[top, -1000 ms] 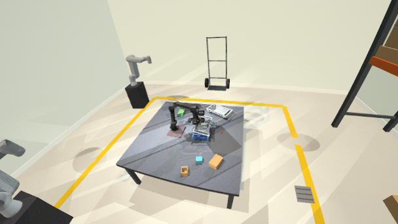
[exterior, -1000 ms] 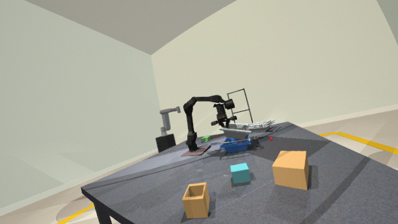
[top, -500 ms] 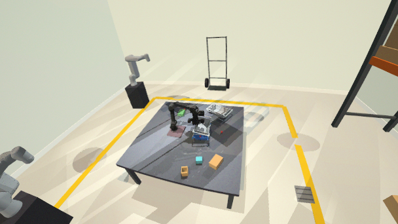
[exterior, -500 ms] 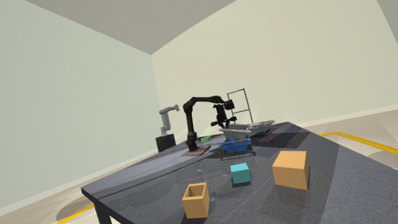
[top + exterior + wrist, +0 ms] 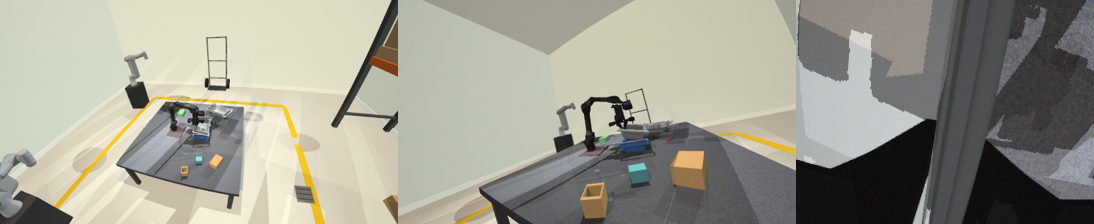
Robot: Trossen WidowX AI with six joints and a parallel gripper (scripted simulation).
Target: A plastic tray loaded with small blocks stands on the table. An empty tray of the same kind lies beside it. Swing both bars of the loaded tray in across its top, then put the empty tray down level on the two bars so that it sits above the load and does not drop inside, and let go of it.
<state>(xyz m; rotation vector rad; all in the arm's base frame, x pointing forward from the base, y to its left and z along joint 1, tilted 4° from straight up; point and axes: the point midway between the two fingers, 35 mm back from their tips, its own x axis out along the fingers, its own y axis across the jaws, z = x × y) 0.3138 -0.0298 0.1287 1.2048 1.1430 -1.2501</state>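
1. Counter (image 5: 147, 157) (image 5: 545, 193): the arm (image 5: 172, 114) (image 5: 588, 124) stands on a base plate (image 5: 179, 134) (image 5: 600, 150), left of the stacked-looking trays in the exterior view.
2. Tool (image 5: 196, 124) (image 5: 625, 127) (image 5: 946, 132): at the upper tray (image 5: 202, 132) (image 5: 633, 133) (image 5: 973, 95), its rim between the fingers.
3. Upper tray: above the lower tray (image 5: 200, 137) (image 5: 634, 147); whether they touch is unclear.
4. Far tray (image 5: 230, 113) (image 5: 660, 126): on the counter, behind and right of that pair.
5. Front of the counter, left to right: open box (image 5: 184, 175) (image 5: 594, 209), cube (image 5: 199, 160) (image 5: 638, 173), large block (image 5: 216, 162) (image 5: 689, 170), all apart.
6. Hand truck (image 5: 217, 61) (image 5: 639, 111): on the floor behind the counter.
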